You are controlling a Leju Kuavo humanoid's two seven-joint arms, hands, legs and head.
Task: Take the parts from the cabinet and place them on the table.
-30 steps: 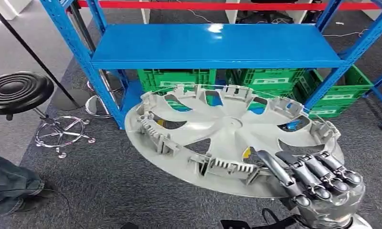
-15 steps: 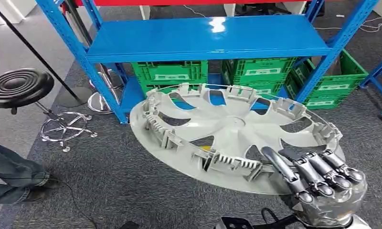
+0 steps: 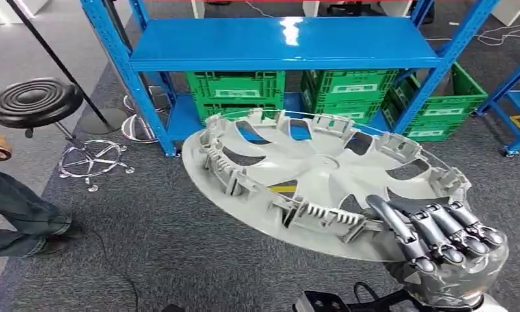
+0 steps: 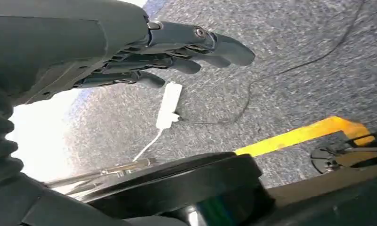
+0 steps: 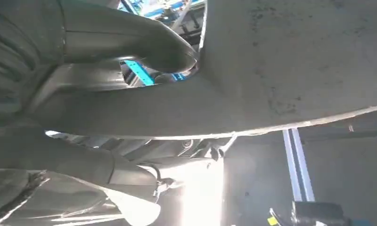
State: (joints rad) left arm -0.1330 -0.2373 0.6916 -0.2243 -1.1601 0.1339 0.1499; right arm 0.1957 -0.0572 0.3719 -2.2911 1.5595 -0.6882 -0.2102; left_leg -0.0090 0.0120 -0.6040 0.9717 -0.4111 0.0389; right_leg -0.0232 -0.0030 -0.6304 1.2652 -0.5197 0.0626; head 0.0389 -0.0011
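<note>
A large grey plastic wheel cover (image 3: 322, 175), inner side up with clips around its rim, hangs tilted above the carpet in front of the blue cabinet (image 3: 283, 42). My right hand (image 3: 439, 244) grips its near right rim, fingers curled over the top edge. In the right wrist view the cover's smooth underside (image 5: 295, 61) sits against my thumb (image 5: 130, 44). My left hand (image 4: 177, 52) hangs over the grey carpet holding nothing, its fingers loosely extended.
Green crates (image 3: 238, 91) sit on the cabinet's bottom shelf. A black stool (image 3: 33, 103) stands at the left, and a person's leg (image 3: 17, 211) is at the left edge. A white power strip (image 4: 169, 104) and a yellow floor stripe (image 4: 299, 134) lie below my left hand.
The camera has shifted, so the cabinet and stool sit further right and higher in the picture. The wheel cover stays in my right hand. The person at the left also shows further right and higher.
</note>
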